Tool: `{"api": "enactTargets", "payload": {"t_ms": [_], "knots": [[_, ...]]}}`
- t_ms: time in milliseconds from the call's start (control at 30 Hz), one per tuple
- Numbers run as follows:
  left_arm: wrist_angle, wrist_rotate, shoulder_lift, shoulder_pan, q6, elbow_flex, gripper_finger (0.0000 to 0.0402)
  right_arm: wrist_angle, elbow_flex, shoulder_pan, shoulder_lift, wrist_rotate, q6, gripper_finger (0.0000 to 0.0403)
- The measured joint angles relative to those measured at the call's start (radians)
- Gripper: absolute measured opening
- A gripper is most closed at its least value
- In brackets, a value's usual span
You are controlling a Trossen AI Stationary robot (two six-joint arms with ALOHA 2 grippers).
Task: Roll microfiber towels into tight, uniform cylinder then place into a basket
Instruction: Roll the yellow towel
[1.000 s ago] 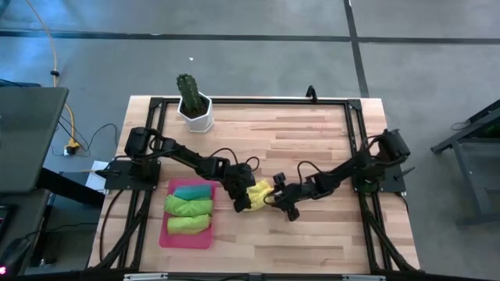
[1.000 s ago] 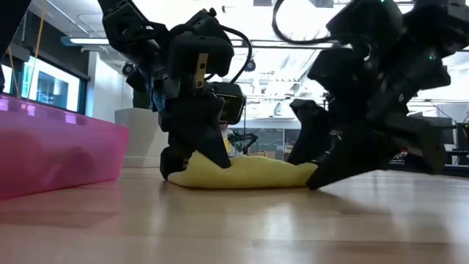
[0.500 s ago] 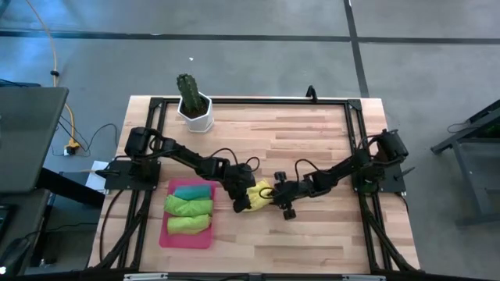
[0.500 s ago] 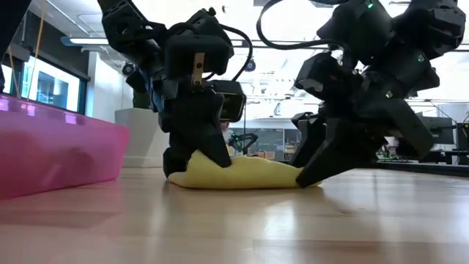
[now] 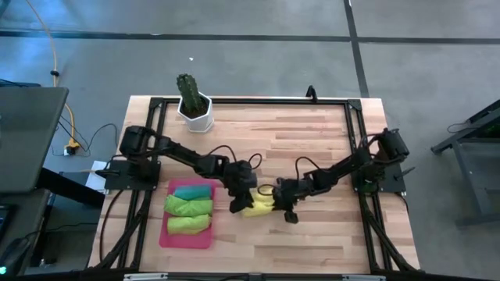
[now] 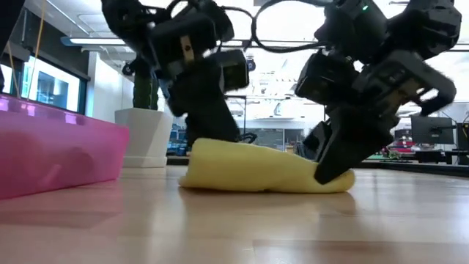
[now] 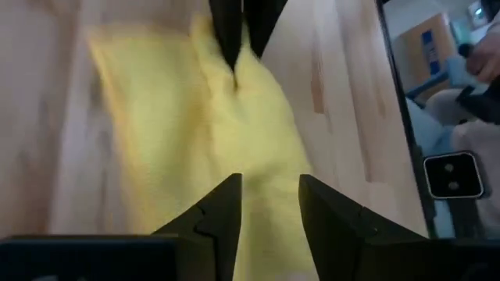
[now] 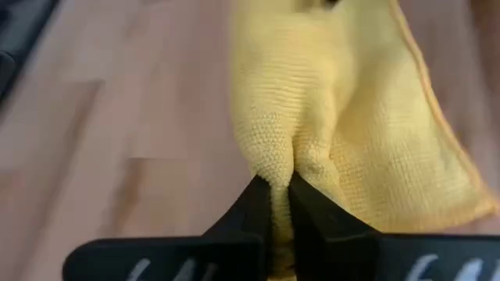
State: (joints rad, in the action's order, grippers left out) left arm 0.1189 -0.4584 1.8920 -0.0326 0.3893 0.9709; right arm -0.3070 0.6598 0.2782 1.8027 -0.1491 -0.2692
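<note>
A yellow microfiber towel (image 5: pixel 262 206) lies bunched on the wooden table, between my two grippers. My right gripper (image 8: pixel 280 181) is shut on the towel's right end. My left gripper (image 7: pixel 269 183) stands open over the towel's left end (image 6: pixel 201 158), yellow cloth showing between its fingers. Left of them sits the pink basket (image 5: pixel 187 240). In it a teal roll (image 5: pixel 193 190), a green roll (image 5: pixel 189 207) and a lime green roll (image 5: pixel 187 224) lie side by side. My right gripper pinches a raised fold of the yellow towel (image 8: pixel 283 156) between its two fingers, at the towel's right end. The fingers slant down from the table's right side. The towel's underside rests on the table. My left gripper is over the towel's left end; I cannot tell whether its fingers touch the cloth.
A white pot with a cactus (image 5: pixel 194 109) stands at the far left of the table. The basket's pink wall (image 6: pixel 51 150) rises close to the left of the towel. Bare wood lies toward the far edge and the right.
My right gripper has rolled about its own line and shut on the towel's right end, shifting a little toward the near edge. My left gripper has also rolled. The yellow towel has bunched up taller and has shifted slightly toward the near edge.
</note>
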Motion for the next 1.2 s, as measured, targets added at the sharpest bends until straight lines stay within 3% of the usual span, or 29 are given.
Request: {"api": "enactTargets", "payload": {"t_ms": [133,267,667,933,1200], "knots": [[-0.068,0.067,-0.076,0.014,-0.125,0.000,0.0116,0.006,-0.003,-0.028,0.002,-0.154,-0.134,0.0010],[-0.123,0.207,-0.146,0.064,-0.225,0.001,0.0116,0.004,-0.005,-0.070,0.005,-0.257,-0.259,0.0011],[-0.087,0.632,-0.106,0.260,-0.225,0.001,0.0116,-0.008,-0.004,-0.172,0.003,-0.409,-0.496,0.0012],[-0.068,0.646,-0.102,0.283,-0.135,0.001,0.0115,-0.007,-0.003,-0.189,0.003,-0.426,-0.539,0.0012],[-0.048,0.610,-0.004,0.283,-0.025,0.001,0.0115,0.002,0.007,-0.186,0.005,-0.415,-0.523,0.0012]]}}
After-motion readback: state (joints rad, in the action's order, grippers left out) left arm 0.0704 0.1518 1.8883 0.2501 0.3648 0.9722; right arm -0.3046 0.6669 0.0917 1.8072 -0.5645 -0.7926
